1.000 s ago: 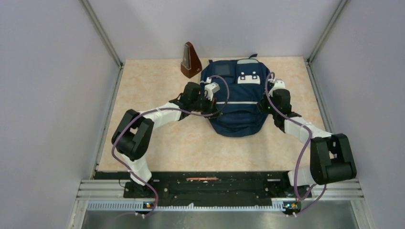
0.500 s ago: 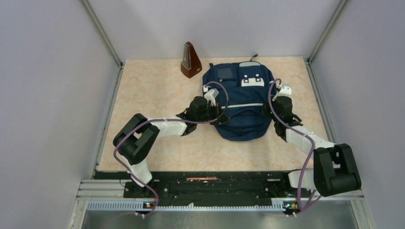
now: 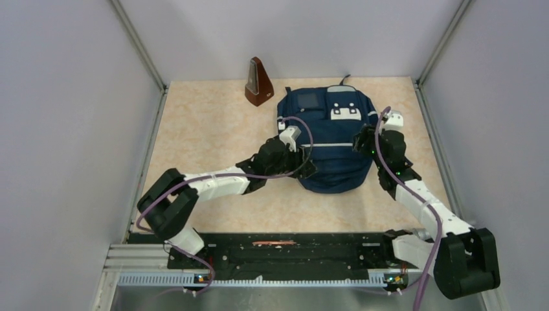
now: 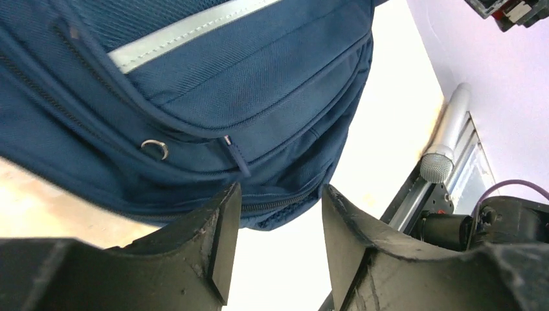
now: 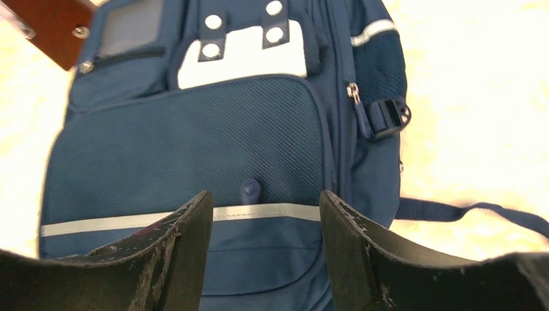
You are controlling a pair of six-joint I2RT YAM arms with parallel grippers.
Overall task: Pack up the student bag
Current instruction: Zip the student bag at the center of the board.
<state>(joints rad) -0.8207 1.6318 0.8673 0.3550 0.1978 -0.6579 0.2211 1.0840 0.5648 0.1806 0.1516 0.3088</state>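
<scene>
At the far left of the table (image 3: pixel 207 123) stands a brown metronome (image 3: pixel 259 83), just beside the far left corner of the student bag (image 3: pixel 327 139). It is not in my way and I do not touch it.

My left gripper (image 4: pixel 280 201) is at the near left corner of the bag, raised above the table. Its jaws stand about half apart and nothing is between them. Just beyond them I see the bottom edge of the bag, with a zipper pull (image 4: pixel 234 155) lying flat on a closed zip.

The student bag lies flat in the far middle of the table, with its front side up and its pale patches toward the back wall. I think it is laid so that both arms can reach its sides.

My right gripper (image 5: pixel 265 201) is at the right side of the bag and looks across the front pocket. It is also parted, with nothing in its hold. A side strap (image 5: pixel 466 210) trails loose on the table at the right. Since every zip that I can see looks closed, I judge the packing is near its end.
</scene>
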